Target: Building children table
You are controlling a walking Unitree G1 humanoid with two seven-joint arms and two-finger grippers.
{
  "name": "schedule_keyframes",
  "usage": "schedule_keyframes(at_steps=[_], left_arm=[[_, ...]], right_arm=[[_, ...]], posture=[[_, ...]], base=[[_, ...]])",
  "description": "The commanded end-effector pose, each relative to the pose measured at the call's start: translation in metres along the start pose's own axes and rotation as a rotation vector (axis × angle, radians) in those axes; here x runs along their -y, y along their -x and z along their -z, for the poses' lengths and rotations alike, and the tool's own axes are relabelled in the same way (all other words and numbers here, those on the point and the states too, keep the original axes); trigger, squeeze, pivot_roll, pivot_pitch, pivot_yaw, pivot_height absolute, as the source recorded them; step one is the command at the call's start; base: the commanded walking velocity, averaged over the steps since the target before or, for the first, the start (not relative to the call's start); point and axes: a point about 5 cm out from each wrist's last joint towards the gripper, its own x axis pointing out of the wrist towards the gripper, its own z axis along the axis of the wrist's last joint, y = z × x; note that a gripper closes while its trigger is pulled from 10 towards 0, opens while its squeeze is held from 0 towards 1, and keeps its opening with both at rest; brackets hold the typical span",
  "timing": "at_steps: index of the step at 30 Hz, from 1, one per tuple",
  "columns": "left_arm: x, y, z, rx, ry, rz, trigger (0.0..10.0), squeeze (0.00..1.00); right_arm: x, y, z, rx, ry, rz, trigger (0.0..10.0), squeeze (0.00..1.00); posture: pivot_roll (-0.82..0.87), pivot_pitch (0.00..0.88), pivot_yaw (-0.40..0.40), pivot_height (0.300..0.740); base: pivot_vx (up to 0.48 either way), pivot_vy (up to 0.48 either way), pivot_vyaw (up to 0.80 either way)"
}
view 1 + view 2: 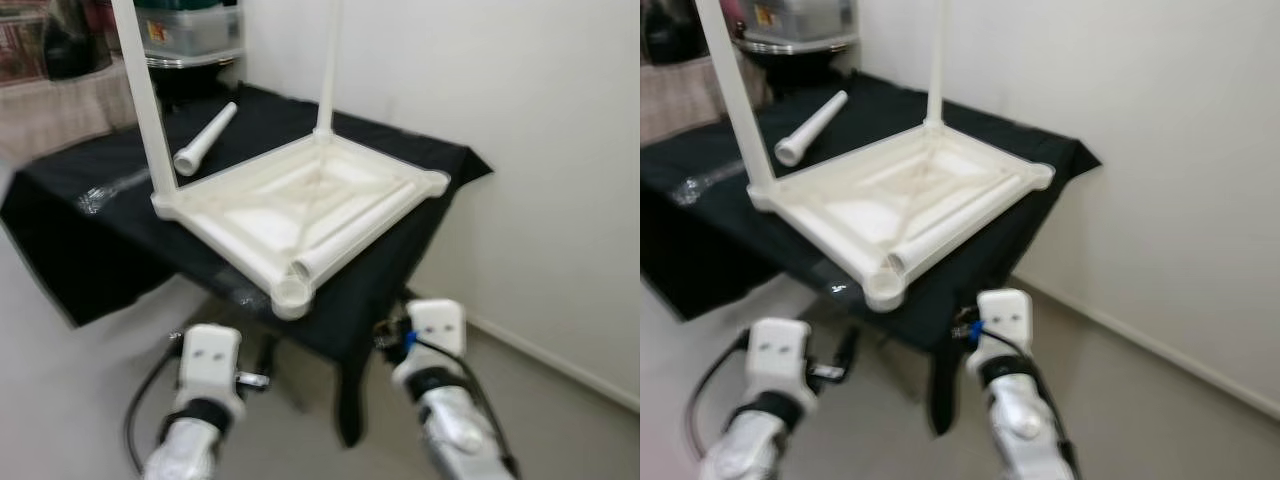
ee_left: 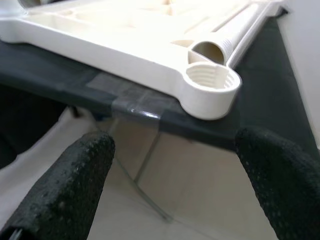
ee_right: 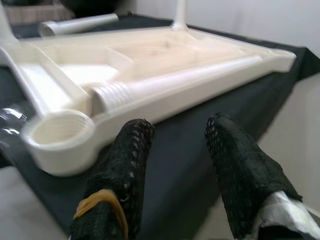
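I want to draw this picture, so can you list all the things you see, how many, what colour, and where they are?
Table top: one, cream white, upside down on the black cloth.
Legs screwed in: two, white, standing up at the far corners.
Loose leg: one, white, lying inside the table top by the near empty socket.
Loose leg: one, white, lying on the cloth behind.
Black cloth: one, covering the work table.
Left gripper: black fingers, open, below the near corner.
Right gripper: black fingers, open, near the table edge.

No readable text.
The storage box (image 1: 190,28) behind the desk bears a label too blurred to read.
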Motion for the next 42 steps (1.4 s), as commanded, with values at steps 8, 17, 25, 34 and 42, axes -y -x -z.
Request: schedule_keyframes(at_steps=[8, 17, 25, 34, 42], left_arm=[[-0.0006, 0.0002, -0.0022, 0.003, -0.01, 0.001, 10.0, 0.0], [0.0008, 0.0, -0.0025, 0.004, -0.013, 0.005, 10.0, 0.0], [0.0014, -0.0006, -0.0031, 0.009, -0.023, 0.018, 10.0, 0.0], [0.0045, -0.0005, -0.0036, 0.014, -0.051, 0.044, 10.0, 0.0], [0.0051, -0.0003, -0.004, 0.015, -0.055, 0.05, 10.0, 0.0]], right_arm=[[-0.0022, -0.0006, -0.0053, 0.021, -0.007, -0.005, 10.0, 0.0], [-0.0007, -0.0005, -0.0052, 0.021, -0.003, -0.004, 10.0, 0.0], [-0.001, -0.0013, -0.0049, 0.021, -0.003, -0.004, 10.0, 0.0], [-0.0014, -0.0014, -0.0046, 0.021, -0.003, -0.005, 10.0, 0.0], [-0.0014, -0.0015, -0.0052, 0.025, -0.001, -0.008, 10.0, 0.0]], posture=[[0.08, 0.107, -0.085, 0.74], [0.08, 0.109, -0.086, 0.74], [0.08, 0.111, -0.087, 0.74], [0.08, 0.115, -0.083, 0.74], [0.09, 0.12, -0.084, 0.74]], base=[[0.0, 0.48, 0.0], [0.0, 0.48, 0.0], [0.0, 0.48, 0.0], [0.192, 0.341, 0.0], [0.478, 0.0, 0.0]])
